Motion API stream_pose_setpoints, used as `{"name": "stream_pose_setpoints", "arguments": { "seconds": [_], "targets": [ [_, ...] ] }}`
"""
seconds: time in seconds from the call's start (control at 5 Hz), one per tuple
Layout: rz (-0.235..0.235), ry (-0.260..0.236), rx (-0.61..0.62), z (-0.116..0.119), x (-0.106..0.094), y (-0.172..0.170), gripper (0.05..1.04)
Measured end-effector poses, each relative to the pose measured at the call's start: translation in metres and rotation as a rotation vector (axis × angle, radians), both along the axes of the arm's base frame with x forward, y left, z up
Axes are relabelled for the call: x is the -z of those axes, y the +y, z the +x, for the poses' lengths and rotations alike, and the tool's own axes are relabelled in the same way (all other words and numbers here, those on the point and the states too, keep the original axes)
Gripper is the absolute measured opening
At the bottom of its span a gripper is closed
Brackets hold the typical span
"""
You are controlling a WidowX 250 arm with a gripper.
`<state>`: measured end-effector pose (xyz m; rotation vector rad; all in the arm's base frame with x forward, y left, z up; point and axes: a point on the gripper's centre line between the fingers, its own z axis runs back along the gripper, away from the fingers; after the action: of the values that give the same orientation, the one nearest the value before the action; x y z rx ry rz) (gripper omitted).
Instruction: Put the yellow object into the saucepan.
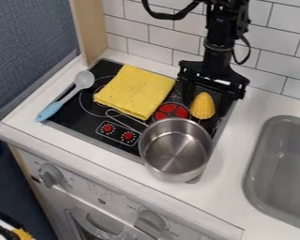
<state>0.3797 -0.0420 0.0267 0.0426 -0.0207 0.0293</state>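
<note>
Just under the gripper (206,102), between its two fingers as seen from the camera, is the yellow corn (203,107). It is on the black stove (93,107), plump end toward the camera and narrow tip up toward the gripper. The gripper is open, its fingers spread to either side of the corn and pointing down; whether either one touches it, I cannot tell. The arm (219,40) comes down to it from the top edge of the view.

Nearer the camera than the gripper and a little to its left is the pot (176,154), upright, with only bare metal inside. It sits over the stove's near corner, and its wire handle (126,118) points up and left. Between gripper and pot is a red burner (171,111), partly behind the pot's rim.

Left of the gripper lies the folded yellow cloth (135,90), flat on the stove. Farther left is the spoon (66,98), its grey bowl away from the camera, its blue handle over the stove's edge. Well to the gripper's right, nearer the camera, is the grey sink (258,176); behind the gripper stand the white tiles (171,40).
</note>
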Motion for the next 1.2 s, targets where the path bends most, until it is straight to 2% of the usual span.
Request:
{"name": "stream_pose_setpoints", "arguments": {
  "seconds": [0.2, 0.4, 0.6, 0.8, 1.0, 1.2],
  "targets": [
    [-0.002, 0.034, -0.012, -0.001, 0.009, 0.003, 0.947],
    [-0.020, 0.025, -0.010, 0.001, 0.010, 0.000, 0.687],
    [-0.024, 0.025, -0.011, -0.001, 0.010, 0.001, 0.658],
    [-0.040, -0.033, -0.004, -0.010, -0.016, 0.000, 0.657],
    [-0.037, -0.154, 0.042, -0.034, -0.064, -0.008, 0.658],
    [-0.033, -0.162, 0.050, -0.073, -0.069, -0.007, 0.658]
  ]
}}
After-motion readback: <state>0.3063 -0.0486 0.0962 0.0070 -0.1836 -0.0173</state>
